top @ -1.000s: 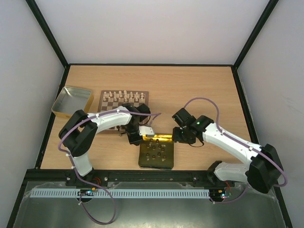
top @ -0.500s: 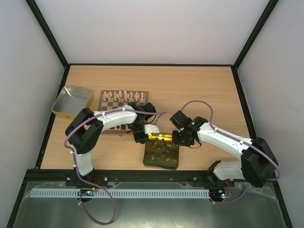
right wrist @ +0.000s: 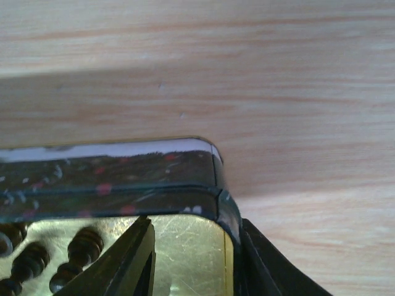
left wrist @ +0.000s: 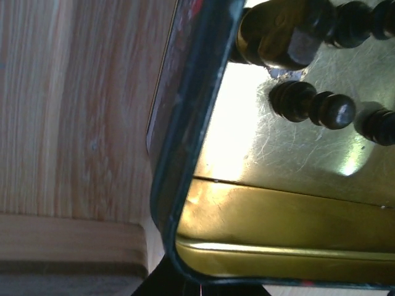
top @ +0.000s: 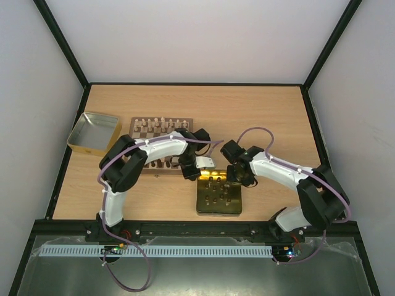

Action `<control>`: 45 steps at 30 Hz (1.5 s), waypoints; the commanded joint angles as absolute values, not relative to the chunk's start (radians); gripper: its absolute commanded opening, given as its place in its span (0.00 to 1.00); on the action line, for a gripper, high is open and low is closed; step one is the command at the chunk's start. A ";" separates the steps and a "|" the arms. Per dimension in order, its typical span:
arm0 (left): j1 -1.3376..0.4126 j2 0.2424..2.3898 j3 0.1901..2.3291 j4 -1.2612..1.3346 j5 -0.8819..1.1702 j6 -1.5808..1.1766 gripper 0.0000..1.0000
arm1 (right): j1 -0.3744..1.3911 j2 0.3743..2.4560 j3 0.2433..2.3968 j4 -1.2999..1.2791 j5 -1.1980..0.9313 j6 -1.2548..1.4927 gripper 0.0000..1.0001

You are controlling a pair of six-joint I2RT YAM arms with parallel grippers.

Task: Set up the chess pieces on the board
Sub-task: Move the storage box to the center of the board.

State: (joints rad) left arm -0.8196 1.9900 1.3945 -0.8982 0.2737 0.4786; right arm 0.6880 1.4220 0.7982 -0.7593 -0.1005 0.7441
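Several dark chess pieces [top: 219,194] stand upright inside the gold tray [top: 219,214], none of them in my grasp. The tray sits on the tabletop [top: 271,111] toward the near edge, just off the near right corner of the board [top: 145,132]. A row of cream chess pieces [top: 160,123] lines the board's far edge; my left arm crosses the board's near half, so I cannot tell what stands there.

My left fingers [top: 192,179] reach the tray's far left corner and are pressed together on its thin wall. In my left wrist view the dark rim [left wrist: 191,111] runs down into the black finger [left wrist: 179,277] at the bottom, with the pieces [left wrist: 311,106] on the shiny floor beyond.

My right fingers [top: 236,176] are at the tray's far right corner. In my right wrist view they are spread astride the wall [right wrist: 111,179]: one finger [right wrist: 129,259] is inside over the gold floor, with a gap between it and the side wall, and the other lies against the outside. Dark pieces [right wrist: 80,246] show at the lower left.

An open metal tin [top: 77,139] lies on the tabletop left of the board.
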 commanded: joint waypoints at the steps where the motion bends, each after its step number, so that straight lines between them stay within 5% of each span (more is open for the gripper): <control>1: -0.825 2.040 1.450 -0.886 0.295 0.472 0.02 | 0.622 1.452 0.840 -0.727 -0.055 0.722 0.33; 20: -0.796 2.319 1.892 -0.990 0.239 0.478 0.02 | 0.448 1.640 1.004 -0.684 -0.012 0.662 0.35; 45: -0.843 2.228 1.779 -0.957 0.328 0.439 0.02 | 0.382 1.607 1.022 -0.735 -0.005 0.617 0.37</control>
